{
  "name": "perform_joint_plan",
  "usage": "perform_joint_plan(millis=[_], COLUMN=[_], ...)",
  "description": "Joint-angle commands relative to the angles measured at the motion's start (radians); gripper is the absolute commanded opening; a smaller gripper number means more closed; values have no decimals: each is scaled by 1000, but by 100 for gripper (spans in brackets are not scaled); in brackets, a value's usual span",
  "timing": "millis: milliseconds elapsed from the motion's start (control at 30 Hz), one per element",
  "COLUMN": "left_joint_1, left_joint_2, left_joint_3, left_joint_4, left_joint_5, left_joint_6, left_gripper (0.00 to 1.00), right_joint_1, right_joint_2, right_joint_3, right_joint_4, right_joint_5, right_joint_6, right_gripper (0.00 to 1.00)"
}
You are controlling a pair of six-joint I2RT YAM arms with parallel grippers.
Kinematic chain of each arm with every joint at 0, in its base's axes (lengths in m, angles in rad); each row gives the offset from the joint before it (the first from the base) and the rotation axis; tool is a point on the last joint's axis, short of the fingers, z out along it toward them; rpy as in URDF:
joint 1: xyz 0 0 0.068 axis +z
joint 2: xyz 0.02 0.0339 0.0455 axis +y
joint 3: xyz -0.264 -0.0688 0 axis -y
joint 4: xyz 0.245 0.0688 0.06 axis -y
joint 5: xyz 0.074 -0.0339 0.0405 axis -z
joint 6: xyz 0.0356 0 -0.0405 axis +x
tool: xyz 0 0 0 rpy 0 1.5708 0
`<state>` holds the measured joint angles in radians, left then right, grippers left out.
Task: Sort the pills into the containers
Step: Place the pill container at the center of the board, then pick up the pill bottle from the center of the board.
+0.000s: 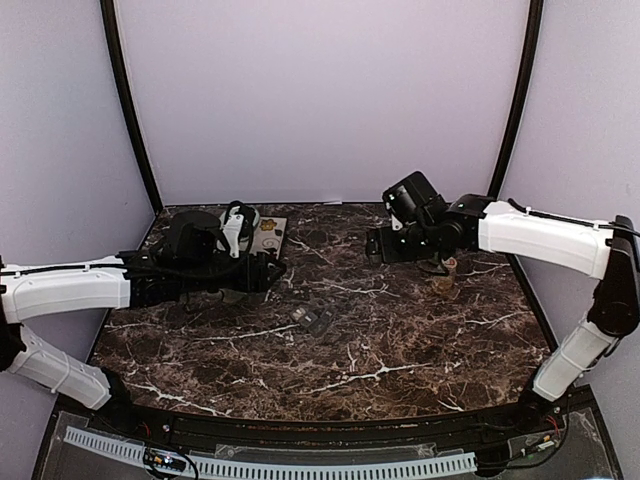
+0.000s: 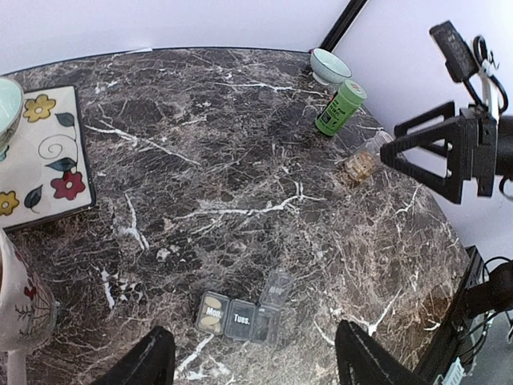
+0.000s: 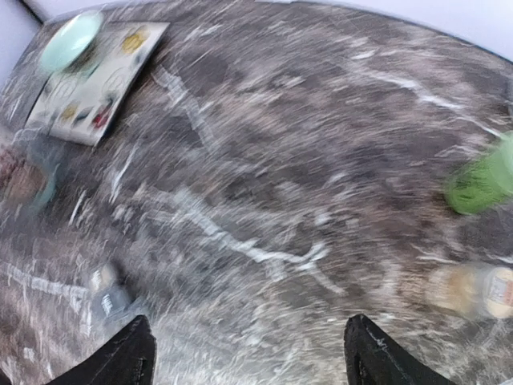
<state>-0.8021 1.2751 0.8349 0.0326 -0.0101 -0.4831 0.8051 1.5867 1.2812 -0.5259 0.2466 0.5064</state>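
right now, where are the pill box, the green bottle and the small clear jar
pill box (image 2: 240, 318), left wrist view, on the lid marked Tues
green bottle (image 2: 337, 112), left wrist view, middle of its body
small clear jar (image 2: 362, 164), left wrist view, its tan lower part

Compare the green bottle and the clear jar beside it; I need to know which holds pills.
The green bottle is opaque; the clear jar shows tan pills. The green bottle sits closer to the teal bowl than the clear jar does. Both are small and sit on the marble table.
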Motion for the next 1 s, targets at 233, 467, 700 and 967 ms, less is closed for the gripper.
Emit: perform_joint_plan(millis=[233,467,700,967], left_joint_1=[-30,-29,-29,-29], left_joint_2=[-28,-9,31,35], left_joint_3=[73,103,141,135], left_joint_4=[-4,-17,-62,-52], left_joint_5=[-58,-16,19,36], left_joint_6=[268,307,299,300], left_gripper=[74,81,83,83], right_joint_1=[-67,-182,-274,-323], right_joint_2=[-57,-29,125,83], right_joint_3=[117,182,344,245], right_joint_4=[-33,-118,-470,-509], right_joint_5=[516,455,333,199], right_joint_6=[-39,-42,8,66], right_gripper=[99,80,80,80])
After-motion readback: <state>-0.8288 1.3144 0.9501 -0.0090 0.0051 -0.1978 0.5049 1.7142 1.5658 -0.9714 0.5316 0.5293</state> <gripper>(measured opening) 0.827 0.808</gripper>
